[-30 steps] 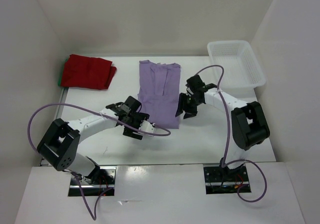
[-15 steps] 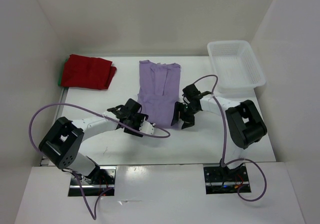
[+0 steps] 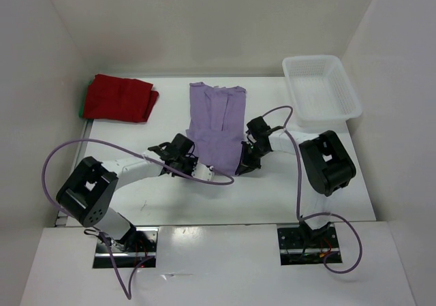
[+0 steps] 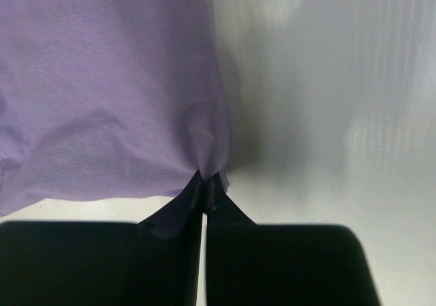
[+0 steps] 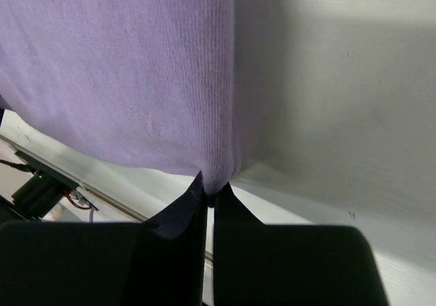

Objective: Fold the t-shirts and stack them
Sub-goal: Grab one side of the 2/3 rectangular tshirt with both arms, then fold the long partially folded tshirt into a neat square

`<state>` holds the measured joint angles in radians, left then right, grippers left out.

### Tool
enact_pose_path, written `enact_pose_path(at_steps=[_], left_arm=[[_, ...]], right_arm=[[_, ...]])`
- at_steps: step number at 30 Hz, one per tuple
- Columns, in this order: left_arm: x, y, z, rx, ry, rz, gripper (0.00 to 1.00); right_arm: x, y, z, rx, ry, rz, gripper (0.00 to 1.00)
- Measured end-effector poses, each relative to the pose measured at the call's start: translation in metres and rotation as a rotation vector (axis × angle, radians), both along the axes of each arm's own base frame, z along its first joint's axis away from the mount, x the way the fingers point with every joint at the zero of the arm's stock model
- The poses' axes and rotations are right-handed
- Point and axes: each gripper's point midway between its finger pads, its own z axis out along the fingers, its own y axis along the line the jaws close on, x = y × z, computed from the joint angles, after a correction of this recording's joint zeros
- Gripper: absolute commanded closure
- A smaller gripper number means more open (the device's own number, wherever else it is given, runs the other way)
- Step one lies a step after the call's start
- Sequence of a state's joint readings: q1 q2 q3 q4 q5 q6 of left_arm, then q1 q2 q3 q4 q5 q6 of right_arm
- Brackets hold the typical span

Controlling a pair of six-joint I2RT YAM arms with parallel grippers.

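A pale lavender t-shirt (image 3: 216, 125) lies flat in the middle of the table, folded narrow, with its collar toward the far side. My left gripper (image 3: 195, 167) is at its near left corner, and in the left wrist view it (image 4: 206, 183) is shut on a pinch of the lavender hem (image 4: 102, 101). My right gripper (image 3: 244, 164) is at the near right corner and, in the right wrist view, it (image 5: 212, 195) is shut on the lavender cloth (image 5: 122, 74) too. A folded dark red t-shirt (image 3: 119, 98) rests at the far left, with a sliver of green cloth (image 3: 84, 110) showing under its left edge.
A white lattice basket (image 3: 320, 88) stands at the far right corner. White walls enclose the table on the left, the back and the right. Purple cables loop beside both arms.
Both grippers have moved in onto the near corners of the lavender t-shirt and gone from open to shut on its hem.
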<state>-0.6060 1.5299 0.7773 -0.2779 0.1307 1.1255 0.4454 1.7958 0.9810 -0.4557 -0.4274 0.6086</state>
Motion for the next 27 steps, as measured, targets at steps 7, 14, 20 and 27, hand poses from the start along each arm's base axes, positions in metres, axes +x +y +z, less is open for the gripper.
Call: enact_pose_path(at_steps=[7, 14, 20, 27], left_arm=[[-0.015, -0.002, 0.006, -0.019, 0.079, 0.023, 1.00], [-0.058, -0.002, 0.035, -0.015, 0.191, 0.008, 1.00], [-0.088, -0.010, 0.099, -0.078, 0.267, -0.014, 1.00], [-0.112, -0.029, 0.174, -0.237, 0.361, -0.018, 1.00]], right_arm=[[-0.010, -0.006, 0.011, -0.006, -0.008, 0.005, 1.00], [-0.067, 0.002, 0.052, 0.006, -0.024, 0.105, 1.00], [-0.137, 0.015, 0.088, 0.036, 0.014, 0.213, 1.00], [-0.181, 0.007, 0.162, 0.229, 0.004, 0.142, 1.00]])
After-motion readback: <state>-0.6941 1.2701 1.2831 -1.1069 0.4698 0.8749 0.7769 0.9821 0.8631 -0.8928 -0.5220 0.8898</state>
